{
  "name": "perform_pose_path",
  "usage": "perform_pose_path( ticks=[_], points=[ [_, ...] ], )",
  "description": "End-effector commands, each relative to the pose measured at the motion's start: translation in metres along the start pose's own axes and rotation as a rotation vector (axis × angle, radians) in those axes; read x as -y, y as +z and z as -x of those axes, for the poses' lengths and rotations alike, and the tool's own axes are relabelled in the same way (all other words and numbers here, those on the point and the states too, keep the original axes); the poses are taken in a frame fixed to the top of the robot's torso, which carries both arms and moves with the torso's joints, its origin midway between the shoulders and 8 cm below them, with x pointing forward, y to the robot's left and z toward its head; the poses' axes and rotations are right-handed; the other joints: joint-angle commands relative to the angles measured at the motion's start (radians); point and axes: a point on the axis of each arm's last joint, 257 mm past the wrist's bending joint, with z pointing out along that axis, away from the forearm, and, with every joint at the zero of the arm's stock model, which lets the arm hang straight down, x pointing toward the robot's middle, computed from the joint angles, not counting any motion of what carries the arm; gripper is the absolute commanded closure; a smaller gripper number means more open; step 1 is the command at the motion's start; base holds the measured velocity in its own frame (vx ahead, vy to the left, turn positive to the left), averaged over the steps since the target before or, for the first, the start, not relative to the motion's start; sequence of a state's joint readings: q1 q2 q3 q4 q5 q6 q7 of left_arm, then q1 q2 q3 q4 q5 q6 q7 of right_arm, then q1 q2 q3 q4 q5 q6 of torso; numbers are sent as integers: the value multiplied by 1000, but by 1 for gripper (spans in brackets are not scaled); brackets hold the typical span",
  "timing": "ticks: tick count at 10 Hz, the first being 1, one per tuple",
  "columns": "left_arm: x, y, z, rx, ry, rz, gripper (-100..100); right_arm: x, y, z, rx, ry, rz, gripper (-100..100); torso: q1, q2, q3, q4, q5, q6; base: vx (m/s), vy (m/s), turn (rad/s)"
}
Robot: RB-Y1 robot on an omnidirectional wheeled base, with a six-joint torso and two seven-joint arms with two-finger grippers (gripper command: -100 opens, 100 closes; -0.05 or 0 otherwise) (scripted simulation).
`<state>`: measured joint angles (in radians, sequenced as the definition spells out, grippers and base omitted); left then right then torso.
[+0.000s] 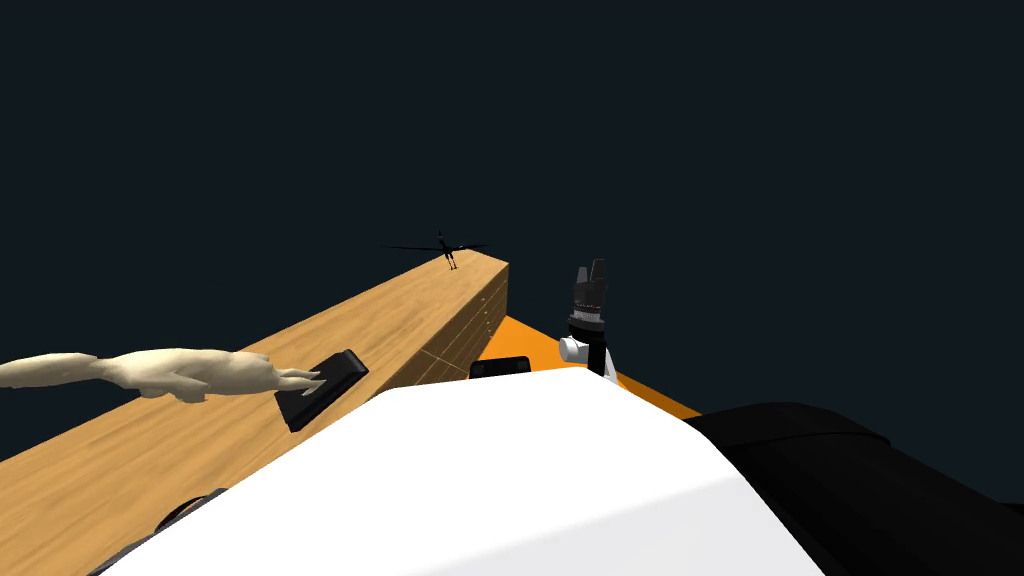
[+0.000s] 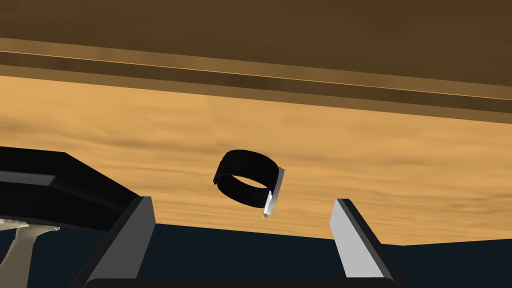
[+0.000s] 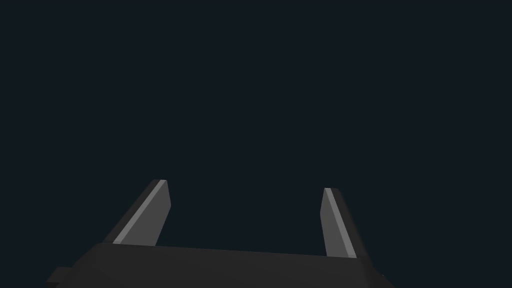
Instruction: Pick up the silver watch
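Left gripper (image 2: 243,199) spread wide, gripping nothing: two flat, light grey blade fingers (image 2: 132,235) with dark backs, rising from a dark boxy body. Ahead of the gap between them and touching neither, a watch (image 2: 247,196) with a broad matte black band curled into an oval loop and a thin, flat silver-grey face plate on one side. Rests on its edge on a long light-brown wooden top (image 2: 375,165), smooth with faint streaky grain, close to the rim nearest the gripper. Beyond the watch, a darker brown stepped strip running across the wood. Beside one finger, a thick matte black slab (image 2: 60,190) with bevelled edges, touching the feet of a pale beige sculpted figure (image 2: 20,250). In the head view, wooden top slanting from the lower left to the centre of the frame, the flat rectangular slab on it left of centre, the smooth beige figure reaching in from the left edge with its feet on the slab. At the far end of the top, just above centre, a spindly thin black figure (image 1: 447,250). Right of that end, a flat orange surface (image 1: 520,340). Right gripper (image 1: 590,270) upright right of centre against dark blue-black, blades set wide, holding nothing.
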<state>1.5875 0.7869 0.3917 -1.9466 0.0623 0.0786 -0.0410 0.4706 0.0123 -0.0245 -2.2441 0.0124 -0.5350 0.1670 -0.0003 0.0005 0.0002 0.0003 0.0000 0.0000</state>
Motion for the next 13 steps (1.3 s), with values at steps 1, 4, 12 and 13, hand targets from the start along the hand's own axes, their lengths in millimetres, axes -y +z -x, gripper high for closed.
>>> perform_pose_path(
  ticks=[1, 4, 12, 13],
  points=[
    [-5, 7, -5, 0, -7, 5, -100, 0, 0, 0, 0, 0, 0, 0, 0, 0, 0, 0, 0, 0, 18, 28, -63],
    [-6, 8, -6, 0, -8, 6, 100, 0, 0, 0, 0, 0, 0, 0, 1, 0, 0, 0, 0, 0, 10, 17, -18],
    [-1, 2, -1, 0, 1, 1, 100, 0, 0, 0, 0, 0, 0, 0, -4, 4, 3, 2, -1, -1, -4, -8, 19],
    [-1, 2, -1, 0, 1, 1, 0, 0, 0, 0, 0, 0, 0, 0, -2, 4, 3, 2, -1, -1, 0, 0, 0]
  ],
)
